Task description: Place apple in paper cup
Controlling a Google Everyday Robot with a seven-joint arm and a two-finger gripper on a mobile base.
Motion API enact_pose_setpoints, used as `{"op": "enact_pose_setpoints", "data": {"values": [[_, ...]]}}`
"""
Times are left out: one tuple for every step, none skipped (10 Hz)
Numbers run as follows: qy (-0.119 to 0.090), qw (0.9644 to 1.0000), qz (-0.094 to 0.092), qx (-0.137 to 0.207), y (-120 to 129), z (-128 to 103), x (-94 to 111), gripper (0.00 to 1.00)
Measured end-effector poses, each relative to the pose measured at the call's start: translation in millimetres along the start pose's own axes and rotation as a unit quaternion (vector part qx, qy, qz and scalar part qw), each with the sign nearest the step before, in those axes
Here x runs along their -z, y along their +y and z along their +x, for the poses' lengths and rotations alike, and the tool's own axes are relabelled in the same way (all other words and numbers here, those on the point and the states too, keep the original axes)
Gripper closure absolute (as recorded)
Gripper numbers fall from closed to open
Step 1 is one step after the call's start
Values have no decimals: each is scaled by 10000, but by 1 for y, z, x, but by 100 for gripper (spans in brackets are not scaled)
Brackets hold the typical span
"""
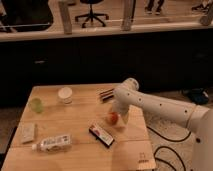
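A small red-orange apple [113, 118] rests on the wooden table [80, 150], right of centre. My gripper [116, 116] reaches down from the white arm [160, 106] and sits right at the apple, partly hiding it. The white paper cup [65, 95] stands upright near the table's back edge, well to the left of the apple and apart from the gripper.
A translucent green cup [35, 104] stands at the far left. A plastic bottle [53, 143] lies on its side at the front left, with a flat packet [28, 132] beside it. A dark snack bar [101, 135] lies just in front of the apple. Another dark item [106, 94] lies by the arm.
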Motion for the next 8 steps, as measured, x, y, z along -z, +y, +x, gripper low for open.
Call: {"op": "enact_pose_setpoints", "data": {"values": [[-14, 10000, 7, 1, -1, -1, 0, 33], [-33, 10000, 13, 10, -2, -1, -1, 35], [-45, 10000, 18, 29, -3, -2, -2, 42], [-50, 10000, 18, 59, -5, -3, -1, 50], [-51, 10000, 8, 75, -4, -2, 0, 58], [-55, 10000, -1, 75, -3, 0, 1, 67], [-53, 10000, 3, 79, -2, 1, 2, 70], [-34, 10000, 5, 80, -3, 2, 3, 74]]}}
